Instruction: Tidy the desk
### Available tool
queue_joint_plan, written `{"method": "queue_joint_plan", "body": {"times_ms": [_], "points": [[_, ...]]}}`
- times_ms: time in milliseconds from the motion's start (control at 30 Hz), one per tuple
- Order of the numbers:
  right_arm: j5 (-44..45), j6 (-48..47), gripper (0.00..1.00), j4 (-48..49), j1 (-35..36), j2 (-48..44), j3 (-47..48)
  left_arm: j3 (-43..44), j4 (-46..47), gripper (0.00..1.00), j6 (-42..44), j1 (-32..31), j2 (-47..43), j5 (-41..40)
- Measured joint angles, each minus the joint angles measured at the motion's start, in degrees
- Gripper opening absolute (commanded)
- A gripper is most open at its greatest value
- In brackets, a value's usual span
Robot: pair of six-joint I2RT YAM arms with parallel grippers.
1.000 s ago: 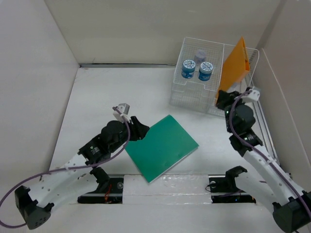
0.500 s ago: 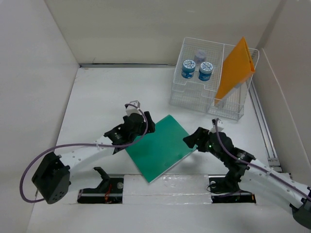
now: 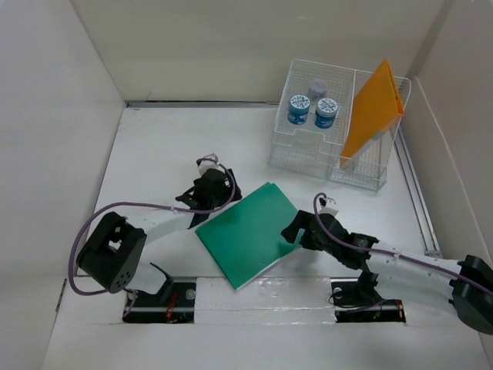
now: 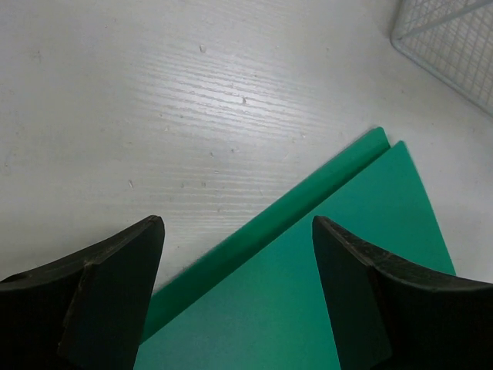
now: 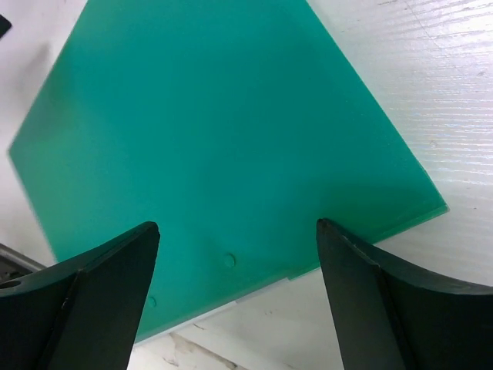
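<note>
A green folder [image 3: 250, 235] lies flat on the white desk [image 3: 154, 154], near the front edge. My left gripper [image 3: 218, 199] hovers open over the folder's upper-left edge; in the left wrist view that green edge [image 4: 308, 254] runs between the spread fingers of my left gripper [image 4: 237, 225]. My right gripper [image 3: 293, 231] is open at the folder's right side. Seen from the right wrist, the folder [image 5: 216, 131] fills the space between and ahead of my right gripper [image 5: 236, 226]. Neither gripper holds anything.
A white wire-mesh rack [image 3: 308, 158] stands at the back right. It holds two blue-lidded jars [image 3: 299, 108] and an orange folder [image 3: 373, 112] leaning upright in its right compartment. Beige wall panels [image 3: 54, 116] enclose the desk on three sides.
My right arm left the rack, where the orange folder now leans free, swung down to the green folder's right side and opened. My left gripper opened and reached further over the folder's upper-left edge.
</note>
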Motion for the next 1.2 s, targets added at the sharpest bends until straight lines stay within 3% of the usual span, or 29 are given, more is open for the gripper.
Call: {"method": "queue_joint_plan", "body": {"times_ms": [200,300,533,667,800,1000,1200], "points": [[-0.15,2.12,0.86,-0.28,0.11,0.28,0.09,-6.93,5.86,0.69,0.0,0.13,0.87,2.97],[0.96,2.34,0.81,-5.84,1.16,-1.86,1.68,-9.92,9.64,0.68,0.17,0.13,-0.09,4.42],[4.37,3.93,0.79,-18.1,3.19,-10.47,3.69,-15.63,16.61,0.64,0.35,0.37,-2.89,7.93],[3.82,4.81,0.78,-16.26,3.28,-7.61,2.34,-17.0,17.77,0.63,0.42,0.39,-3.82,9.97],[1.29,5.84,0.75,-7.34,3.41,2.4,1.44,-17.84,18.16,0.6,0.92,0.37,-4.46,12.7],[1.64,7.61,0.57,8.9,4.33,16.28,3.21,-20.37,19.19,0.59,1.53,1.11,-7.08,14.27],[4.28,10.75,0.26,18.6,5.81,23.58,3.5,-23.91,22.03,0.59,0.09,-0.35,-9.42,16.65]]}}
